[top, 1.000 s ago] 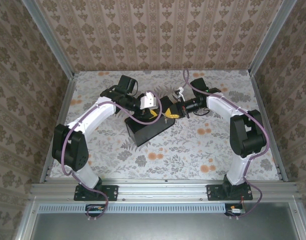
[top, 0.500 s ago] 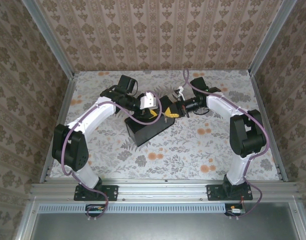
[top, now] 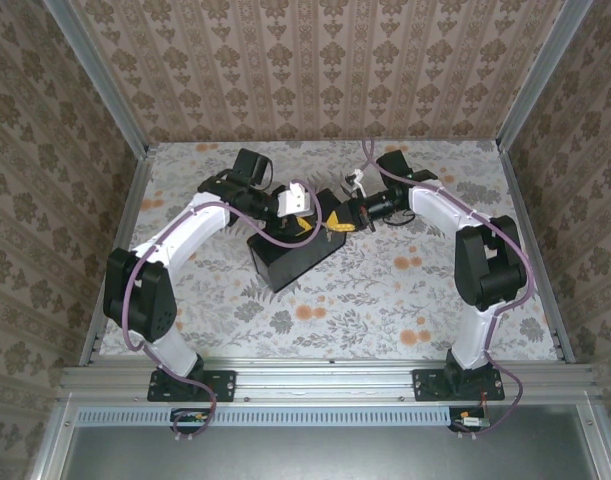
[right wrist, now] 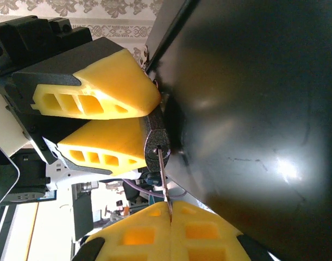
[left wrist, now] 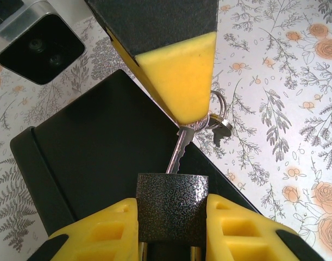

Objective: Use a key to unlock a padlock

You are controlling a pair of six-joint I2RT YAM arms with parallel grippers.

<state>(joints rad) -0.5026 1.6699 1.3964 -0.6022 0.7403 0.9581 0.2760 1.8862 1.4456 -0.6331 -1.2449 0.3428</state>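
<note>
The padlock [left wrist: 172,190] has a dark speckled body, and my left gripper [left wrist: 172,209] is shut on it just above the black box [left wrist: 95,163]. Its shackle is hidden between the yellow fingers [left wrist: 108,231]. A slim silver key [left wrist: 179,155] runs from my right gripper's yellow finger [left wrist: 179,70] down to the padlock's top face. In the right wrist view my right gripper [right wrist: 170,209] is shut on the key [right wrist: 163,182], whose tip sits in the keyhole of the padlock [right wrist: 156,142]. Most of the blade is still outside. Both grippers meet over the box [top: 290,258] in the top view.
A key ring [left wrist: 217,111] with a second small key hangs beside the right finger. The black box [right wrist: 252,109] lies close under both grippers on the floral table [top: 385,290]. Patterned walls [top: 325,70] enclose the table on three sides.
My right gripper has moved only slightly with the key. The left gripper has stayed almost in place with the padlock.
</note>
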